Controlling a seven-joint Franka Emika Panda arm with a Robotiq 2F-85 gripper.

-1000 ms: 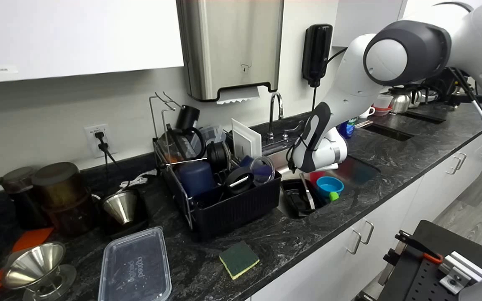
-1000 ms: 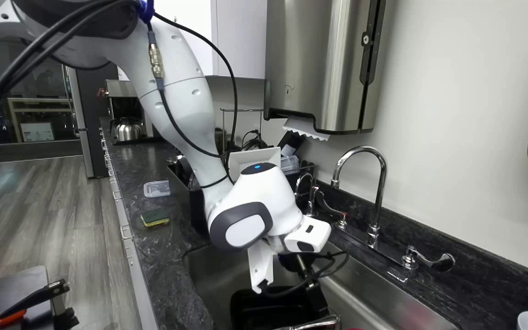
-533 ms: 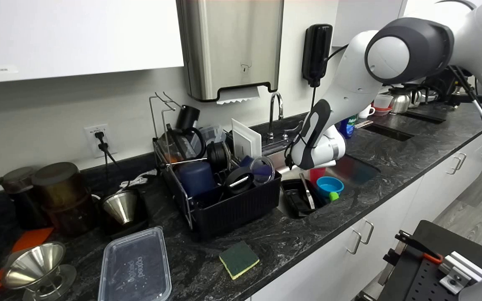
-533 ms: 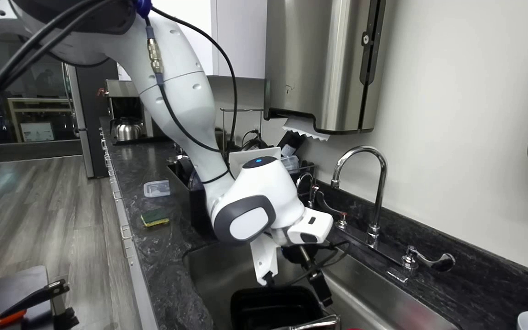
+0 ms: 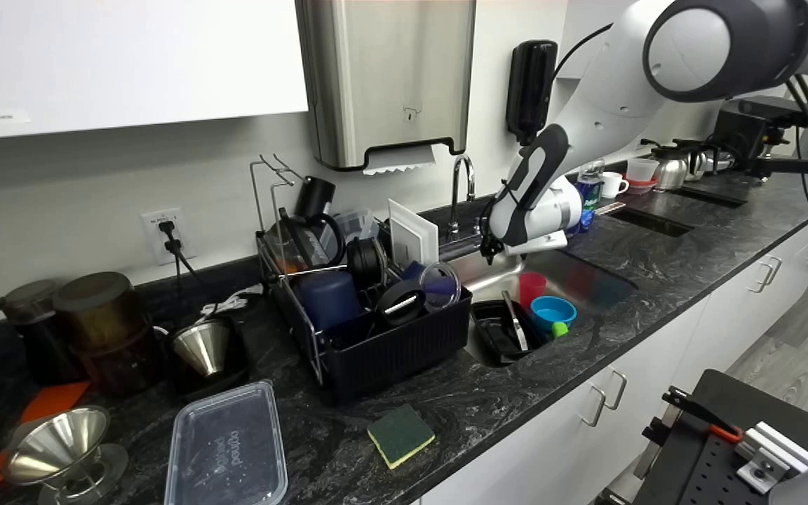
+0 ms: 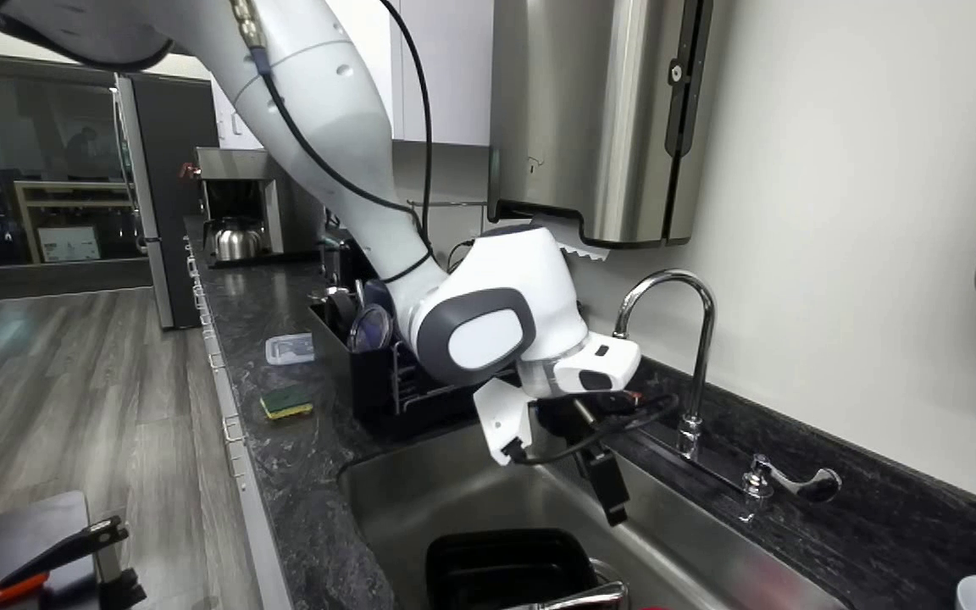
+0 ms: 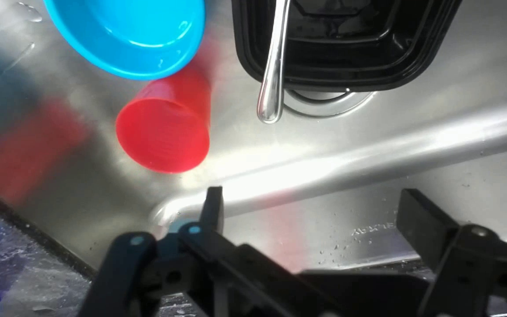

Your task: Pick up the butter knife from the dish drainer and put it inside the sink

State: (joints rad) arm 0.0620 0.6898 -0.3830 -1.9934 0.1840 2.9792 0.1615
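A: And up with the hand (image 7: 313, 200)! Higher than half a second ago in both exterior views, well apart from the knife (image 5: 515, 320). Left to right, quickly!

B: With that knife as clock centre, in an exterior view: out at nine o'clock, the dish drainer (image 5: 397, 358), packed full on the worktop (image 5: 334, 449). Too crowded to make out every piece of cutlery.

A: And at eleven?

B: The hand, up over the sink (image 5: 611, 286). Spread wide in the wrist view, with nothing but steel background between the fingers (image 7: 425, 226)!

A: On to the centre itself!

B: Lying tilted across the rim of the black tray (image 7: 354, 72), inside the sink, handle poking out, far end within. Unmoved from half a second ago, for all that lifting above. Most likely the butter knife; blade too small to swear to.

A: Further right?

B: At one o'clock, the red cup (image 5: 532, 286), better in sight now than half a second ago. Towards three, the blue bowl (image 5: 553, 311).

A: And the upshot for the task?

B: Looking all but finished, by this judgement: in the sink, out of the hand, and left alone during the rise. Just a clean retreat to go, most likely, without brushing that overhanging handle and tipping the knife into the basin!
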